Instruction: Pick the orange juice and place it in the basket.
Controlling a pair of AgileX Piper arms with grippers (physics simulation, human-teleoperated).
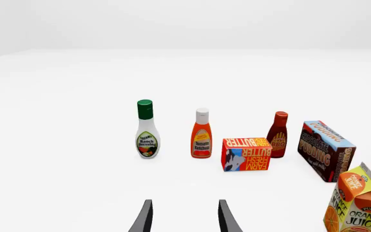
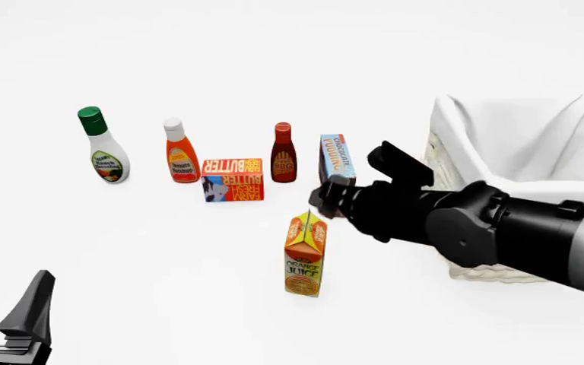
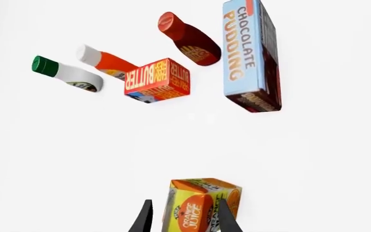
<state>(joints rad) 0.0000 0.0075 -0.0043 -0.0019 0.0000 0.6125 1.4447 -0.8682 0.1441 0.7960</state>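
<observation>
The orange juice, an orange and yellow gable-top carton, stands upright on the white table in front of the other groceries. It also shows in the left wrist view and the right wrist view. My right gripper hangs just above the carton's top, open, and its fingers are not yet around the carton. The basket, cream wicker with a white cloth liner, stands to the right, partly hidden behind my right arm. My left gripper is open and empty at the near left.
Behind the carton stands a row: a ranch dressing bottle, a ketchup bottle, a butter box, a dark red sauce bottle and a chocolate pudding box.
</observation>
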